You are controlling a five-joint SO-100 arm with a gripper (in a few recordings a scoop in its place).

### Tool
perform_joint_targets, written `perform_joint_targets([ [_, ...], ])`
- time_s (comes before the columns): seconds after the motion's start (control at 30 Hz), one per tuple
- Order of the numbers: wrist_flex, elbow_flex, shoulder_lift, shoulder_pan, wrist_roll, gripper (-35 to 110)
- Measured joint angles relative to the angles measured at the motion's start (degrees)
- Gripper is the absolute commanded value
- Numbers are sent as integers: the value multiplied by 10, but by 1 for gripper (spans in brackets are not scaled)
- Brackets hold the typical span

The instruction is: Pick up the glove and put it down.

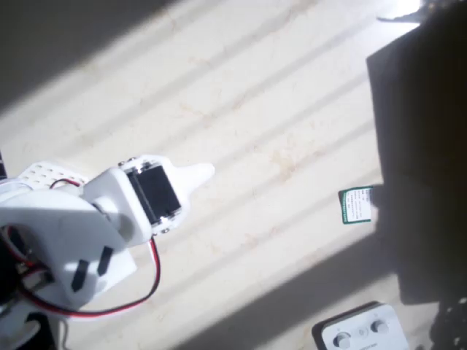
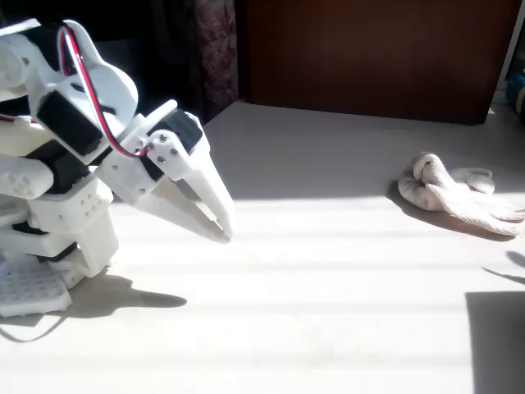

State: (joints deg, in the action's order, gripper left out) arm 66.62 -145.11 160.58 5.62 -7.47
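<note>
**Tool far from the glove, reach already begun**

Overhead view: the white arm sits at about eight o'clock, its tool (image 1: 195, 175) pointing toward three o'clock over the sunlit, striped tabletop (image 1: 277, 109). The fingers look pressed together into a single tip, holding nothing. A small green-and-white card (image 1: 356, 205) lies at about three o'clock, and a white box with two knobs (image 1: 360, 332) at five o'clock.

Fixed view: the tool (image 2: 220, 223) hangs at nine o'clock, fingertips tilted down close to the tabletop, fingers together and empty. The glove (image 2: 454, 191) lies crumpled at three o'clock, well apart from it.

The step in hand seems to be the approach. Next, the arm likely needs to stretch across to the glove, spread its fingers and descend over the bunched fabric.
</note>
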Motion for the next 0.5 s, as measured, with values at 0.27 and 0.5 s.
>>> perform_joint_targets([
  [0.27,-2,348,-336,29,0,1],
  [0.5,-2,598,-585,134,0,1],
])
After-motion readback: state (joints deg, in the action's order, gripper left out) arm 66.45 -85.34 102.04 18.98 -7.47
